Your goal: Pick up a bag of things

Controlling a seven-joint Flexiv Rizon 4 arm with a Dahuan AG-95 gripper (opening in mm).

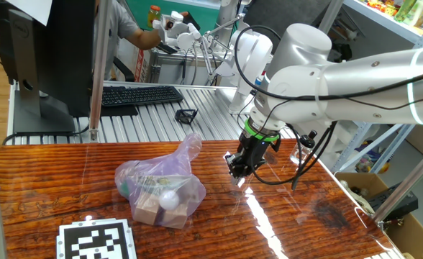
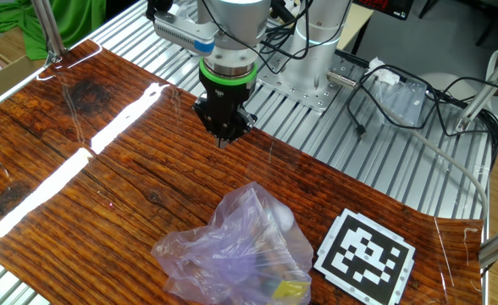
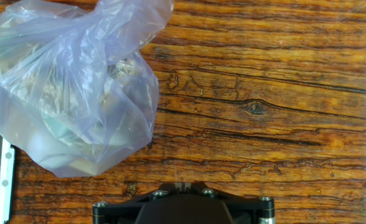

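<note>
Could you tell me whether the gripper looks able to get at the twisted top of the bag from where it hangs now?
Probably yes. The gripper hangs shut beside the bag, apart from it, with only bare table between them. It would need to open first.
</note>
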